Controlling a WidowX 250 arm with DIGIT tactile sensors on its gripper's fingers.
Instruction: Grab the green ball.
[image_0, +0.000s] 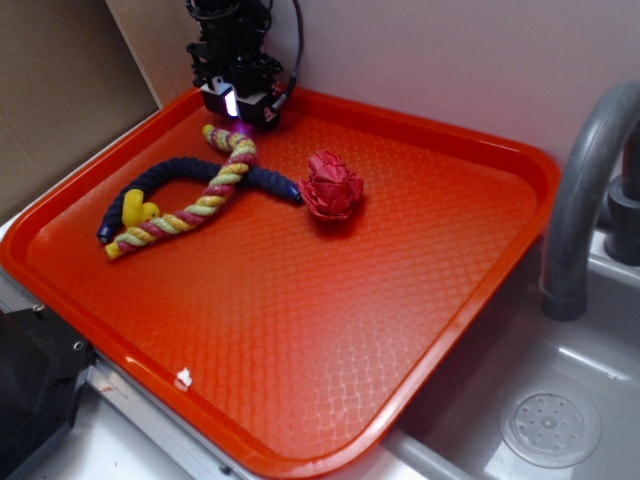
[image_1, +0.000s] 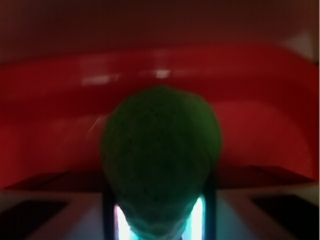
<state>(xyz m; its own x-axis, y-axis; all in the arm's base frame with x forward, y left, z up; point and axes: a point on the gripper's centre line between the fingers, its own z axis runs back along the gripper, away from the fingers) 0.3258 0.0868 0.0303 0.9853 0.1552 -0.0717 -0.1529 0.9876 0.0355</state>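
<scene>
— Where is the gripper (image_0: 243, 108)?

— At the far left corner of the orange-red textured plastic tray (image_0: 420, 300), low over the tray floor beside the rim, with a violet-white light glowing at its tip.

— And the small pale mint-green dimpled ball (image_1: 161, 155)?

— In the wrist view it fills the middle of the frame, sitting between the two dark fingers (image_1: 109, 210), which press against its sides — the gripper is closed around it. In the exterior view the ball is hidden by the gripper body, so I cannot point to it there.

— What else lies on the tray?

— A red ruffled ball (image_0: 332, 186) near the middle, well apart from the gripper. Left of it, a dark blue curved rope-like toy (image_0: 180, 172) crossed by a twisted yellow, pink and green rope (image_0: 200, 208), with a small yellow piece (image_0: 135, 208) beside them. The rope's upper end lies just beside the gripper.

— Around the tray?

— A grey sink (image_0: 540, 420) with a curved grey faucet (image_0: 585, 190) at the right.
</scene>
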